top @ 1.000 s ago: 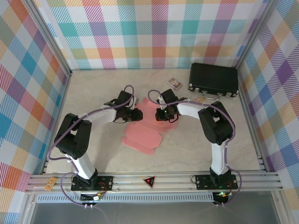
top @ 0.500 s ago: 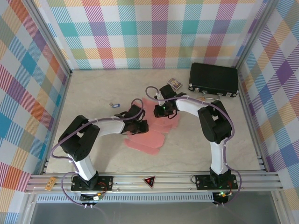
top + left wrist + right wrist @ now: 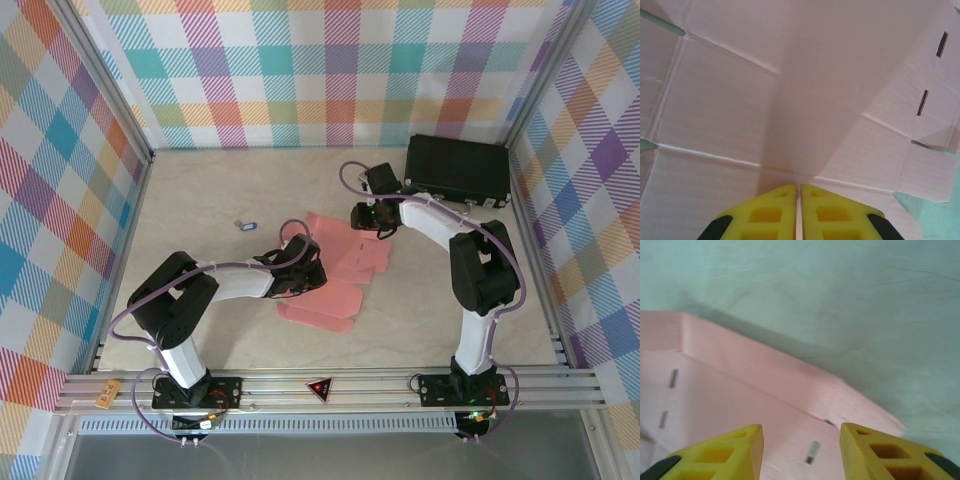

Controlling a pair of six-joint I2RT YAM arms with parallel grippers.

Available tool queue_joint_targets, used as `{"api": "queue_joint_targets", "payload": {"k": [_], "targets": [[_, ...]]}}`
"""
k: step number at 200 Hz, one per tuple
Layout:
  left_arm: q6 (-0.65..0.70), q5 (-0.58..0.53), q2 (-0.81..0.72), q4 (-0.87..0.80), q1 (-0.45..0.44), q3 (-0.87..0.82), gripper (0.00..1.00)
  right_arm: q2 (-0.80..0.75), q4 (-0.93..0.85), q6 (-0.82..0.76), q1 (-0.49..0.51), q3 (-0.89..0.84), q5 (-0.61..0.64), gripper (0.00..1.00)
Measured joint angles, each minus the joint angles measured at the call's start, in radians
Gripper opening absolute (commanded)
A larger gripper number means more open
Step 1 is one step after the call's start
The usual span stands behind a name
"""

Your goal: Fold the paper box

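Two arms meet over one sheet. The left gripper (image 3: 797, 212) has its yellow fingers pressed together with nothing visible between them, tips down on the paper box (image 3: 790, 100). Its salmon-pink panels and score lines spread ahead of that gripper and to both sides, with two small slots ahead to its right. From above, the sheet lies mostly unfolded on the table (image 3: 200, 200), between the two grippers. The right gripper (image 3: 800, 450) has its jaws apart and nothing in them, poised over the sheet's far border. A narrow flap runs just ahead of its fingertips, with bare table beyond. The black case (image 3: 458, 170) sits beside that arm, apart from the sheet.

The work looks to be at its start, since only the far border flap stands partly up. Probably the left anchors a panel while the right is to take the border flap. That calls for lowering the open jaws to the flap's edge, closing on it, and turning it further up along its score line without dragging the sheet.
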Motion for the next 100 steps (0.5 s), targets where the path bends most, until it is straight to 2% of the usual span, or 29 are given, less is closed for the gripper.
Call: {"api": "queue_joint_targets", "payload": {"k": [39, 100], "targets": [[-0.018, -0.001, 0.0, 0.008, 0.0, 0.0, 0.1, 0.018, -0.066, 0.051, 0.001, 0.049, 0.135, 0.45], [-0.029, -0.001, 0.001, 0.008, 0.0, 0.0, 0.1, 0.087, -0.132, 0.081, 0.001, 0.092, 0.218, 0.45]]}}
